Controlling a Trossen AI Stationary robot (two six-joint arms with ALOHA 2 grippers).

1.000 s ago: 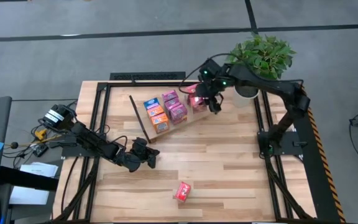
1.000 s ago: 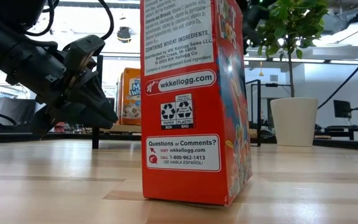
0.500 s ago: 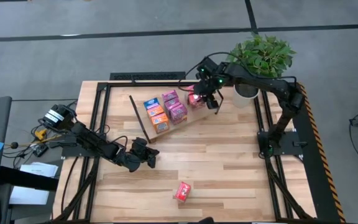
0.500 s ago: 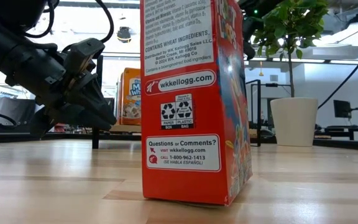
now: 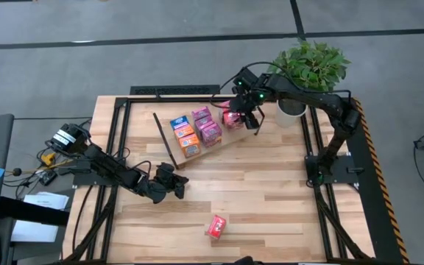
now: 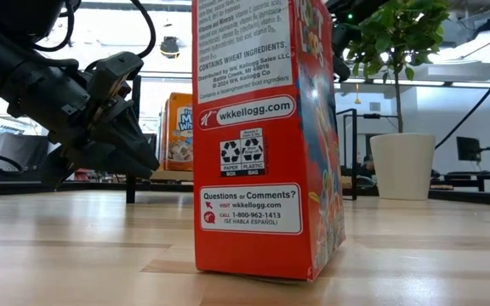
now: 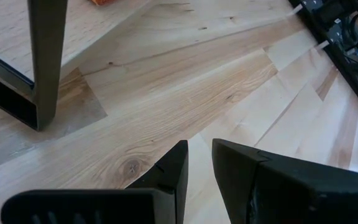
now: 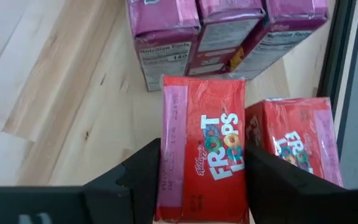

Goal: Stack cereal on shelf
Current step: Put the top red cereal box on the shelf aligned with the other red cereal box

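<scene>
The shelf point(image 5: 223, 138) is a tilted plywood board with black rod ends at the table's far middle. It carries orange and blue boxes point(image 5: 185, 135), pink boxes point(image 5: 207, 125) and a red box point(image 8: 297, 143). My right gripper point(image 5: 243, 116) is over the shelf's right end, shut on a red cereal box point(image 8: 205, 149). Another red box point(image 5: 217, 227) stands upright on its narrow end near the table's front edge; it fills the low view point(image 6: 266, 136). My left gripper point(image 5: 177, 182) is shut and empty, low over the table's left middle. My right gripper pinches the red box between its two fingers, one on its pink-printed narrow side point(image 8: 168, 180) and one on the opposite side point(image 8: 246, 180). The fingers come from above, slanting down. The printed face is turned toward the wrist. The box itself hides whether its lower end rests on the board.
A potted plant point(image 5: 309, 65) in a white pot point(image 5: 293, 107) stands at the far right corner, close behind my right arm. Black frame rails point(image 5: 116, 140) run along the table's left, right and far sides. Bare wood point(image 5: 271, 191) lies between the shelf and the front box.
My right gripper has gone a little toward the table's far edge with the red box in its hold, then kept still. My left gripper has stayed where it was.
</scene>
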